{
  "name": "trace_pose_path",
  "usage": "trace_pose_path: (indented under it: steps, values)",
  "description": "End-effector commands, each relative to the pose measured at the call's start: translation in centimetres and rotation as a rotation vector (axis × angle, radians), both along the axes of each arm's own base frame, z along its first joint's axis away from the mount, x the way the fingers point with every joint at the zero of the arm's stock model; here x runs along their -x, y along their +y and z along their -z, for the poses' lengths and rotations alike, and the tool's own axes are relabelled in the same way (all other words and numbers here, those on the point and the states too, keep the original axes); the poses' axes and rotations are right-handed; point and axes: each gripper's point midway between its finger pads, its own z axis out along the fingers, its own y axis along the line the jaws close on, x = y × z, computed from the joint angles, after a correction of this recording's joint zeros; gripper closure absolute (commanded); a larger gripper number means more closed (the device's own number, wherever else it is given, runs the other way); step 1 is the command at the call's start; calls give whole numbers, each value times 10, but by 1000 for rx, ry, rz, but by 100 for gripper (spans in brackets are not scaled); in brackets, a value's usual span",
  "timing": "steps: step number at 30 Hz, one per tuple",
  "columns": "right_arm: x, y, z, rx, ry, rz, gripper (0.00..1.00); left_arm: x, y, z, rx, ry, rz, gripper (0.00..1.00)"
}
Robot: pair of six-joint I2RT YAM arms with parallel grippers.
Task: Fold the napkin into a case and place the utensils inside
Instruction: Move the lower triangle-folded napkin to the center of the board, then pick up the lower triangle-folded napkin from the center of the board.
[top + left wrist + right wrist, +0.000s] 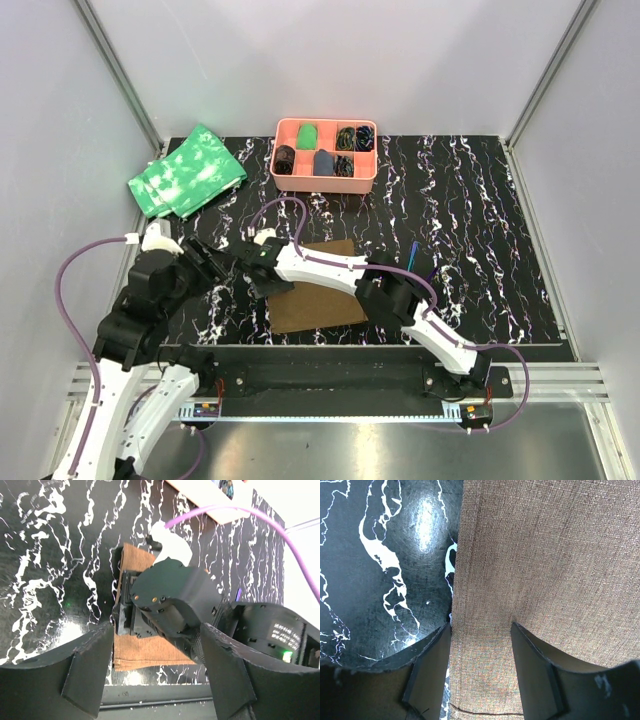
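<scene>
The brown napkin (322, 300) lies flat on the black marbled table, near the front edge. My right gripper (262, 275) reaches across to its left edge. In the right wrist view the right gripper (481, 625) is open and its tips press down astride a strip of the napkin (545, 555) along that edge. One fingertip (437, 645) stands at the cloth's border, the other on the cloth. My left gripper (212, 262) hovers just left of it, open and holding nothing. The left gripper (156, 627) looks at the right wrist and the napkin (150, 652). Slim blue and purple utensils (415, 253) lie right of the napkin, partly behind the right arm.
A pink compartment tray (325, 182) with small items stands at the back centre. Green white-mottled cloths (187, 172) lie at the back left. The right arm (340, 268) spans over the napkin's upper part. The table's front edge runs just below the napkin.
</scene>
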Motion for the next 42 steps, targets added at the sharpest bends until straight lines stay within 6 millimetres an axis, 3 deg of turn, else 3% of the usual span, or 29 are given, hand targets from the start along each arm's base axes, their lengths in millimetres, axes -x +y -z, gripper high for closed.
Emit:
trace_pose_path:
  steps: [1,6,11,14,15,17,19,20,22,23,26,28,33,42]
  values:
    - [17,-10,30,76,47,-24,40,-4,11,-7,-43,-11,-48,27]
    - [13,-3,0,36,17,-95,40,-4,8,2,-27,28,-46,27]
    - [23,-6,0,-10,37,-171,39,-6,12,-8,-34,20,-70,27]
    - [31,-9,-21,-91,32,-191,34,-9,25,-15,-87,6,-117,27]
    - [33,-10,-38,-145,29,-193,32,-12,28,-15,-108,12,-130,27]
    - [35,-11,-54,-191,13,-192,29,-17,25,-14,-111,16,-116,27]
    - [39,-16,-77,-245,2,-198,24,-27,9,-10,-79,25,-44,27]
    - [40,-18,-83,-258,-1,-197,23,-34,3,6,-77,78,-21,27]
    - [45,-28,-96,-284,2,-199,18,-44,-23,16,-22,96,107,23]
    - [47,-33,-100,-290,1,-201,16,-54,-31,38,-25,156,156,23]
    - [53,-54,-113,-309,-15,-212,11,-65,-52,75,5,277,295,20]
    - [53,-69,-101,-290,-9,-203,10,-70,-57,89,22,316,330,19]
    - [58,-83,-85,-339,25,-213,11,-98,-64,120,18,382,389,19]
    - [58,-77,-70,-372,20,-268,14,-128,-68,166,4,478,428,28]
